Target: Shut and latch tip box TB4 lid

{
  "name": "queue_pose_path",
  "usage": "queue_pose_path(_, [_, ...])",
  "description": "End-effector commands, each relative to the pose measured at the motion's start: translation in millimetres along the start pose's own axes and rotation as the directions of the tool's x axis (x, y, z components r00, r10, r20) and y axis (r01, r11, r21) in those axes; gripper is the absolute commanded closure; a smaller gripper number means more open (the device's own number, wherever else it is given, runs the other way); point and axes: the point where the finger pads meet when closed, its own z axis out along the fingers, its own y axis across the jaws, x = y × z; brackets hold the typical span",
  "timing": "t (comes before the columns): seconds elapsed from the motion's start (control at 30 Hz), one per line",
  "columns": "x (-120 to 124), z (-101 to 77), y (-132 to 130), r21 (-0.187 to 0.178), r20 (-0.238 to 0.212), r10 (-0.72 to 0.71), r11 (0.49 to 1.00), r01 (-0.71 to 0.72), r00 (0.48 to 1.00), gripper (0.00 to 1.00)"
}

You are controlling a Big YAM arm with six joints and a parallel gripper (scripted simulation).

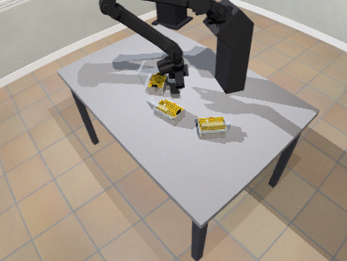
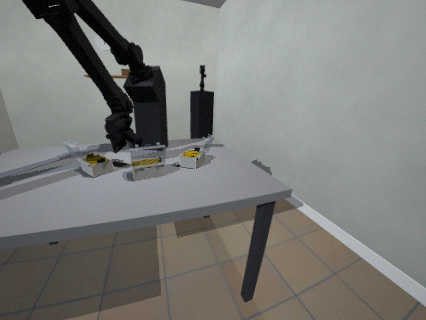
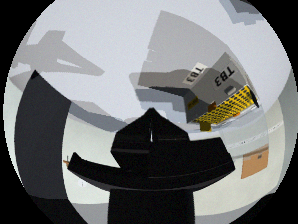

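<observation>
Three white tip boxes with yellow tip racks stand on the grey table (image 1: 212,175) (image 2: 65,200). The far box (image 1: 156,81) (image 2: 96,164) (image 3: 216,83) carries a label that reads like TB3 in the wrist view, and its clear lid (image 1: 143,68) (image 3: 176,50) is open. The middle box (image 1: 169,110) (image 2: 148,169) has its lid (image 2: 147,153) standing up. The right box (image 1: 212,126) (image 2: 192,158) is also open. I cannot read their labels. My gripper (image 1: 179,86) (image 2: 120,145) (image 3: 151,111) is shut and empty, low beside the far box, between it and the middle box.
A tall black column (image 1: 232,49) (image 2: 148,105) stands on the table behind the boxes, and is the arm's base (image 1: 171,16). A second black stand (image 2: 201,112) shows further back. The table's edges lie well away from the boxes.
</observation>
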Motion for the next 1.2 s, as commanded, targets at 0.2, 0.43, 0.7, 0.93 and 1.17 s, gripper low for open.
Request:
queue_pose_path(0.2, [26,-46.0,8,-0.008,0.001,-0.021,1.000,0.021,1.000,1.00])
queue_pose_path(0.43, [43,-74.7,9,-0.006,0.000,-0.007,1.000,0.007,1.000,1.00])
queue_pose_path(0.7, [59,-102.8,8,-0.003,0.001,-0.005,1.000,0.005,1.000,1.00])
queue_pose_path(0.93, [66,-114.9,8,-0.001,0.002,-0.004,1.000,0.004,1.000,1.00])
queue_pose_path(1.17, [50,-121.8,12,0.059,-0.007,-0.149,0.987,0.149,0.989,1.00])
